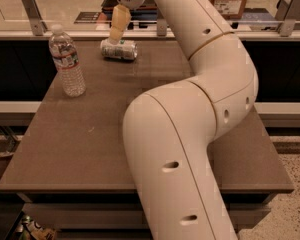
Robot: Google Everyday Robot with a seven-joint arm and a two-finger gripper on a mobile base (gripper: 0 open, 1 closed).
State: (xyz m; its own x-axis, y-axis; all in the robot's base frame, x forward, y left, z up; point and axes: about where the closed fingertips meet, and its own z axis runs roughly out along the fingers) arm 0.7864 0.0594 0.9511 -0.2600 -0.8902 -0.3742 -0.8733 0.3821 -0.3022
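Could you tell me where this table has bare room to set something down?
Bare: front-left of the table, between the water bottle and the near edge. Crowded: the back, where the gripper is right at the lying can; the arm covers the right.

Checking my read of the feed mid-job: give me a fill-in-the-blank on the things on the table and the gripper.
The can lies on its ____ near the far edge of the table.
The water bottle stands ____, apart from the can.
The gripper hangs just above the ____.
Missing: side; upright; can.
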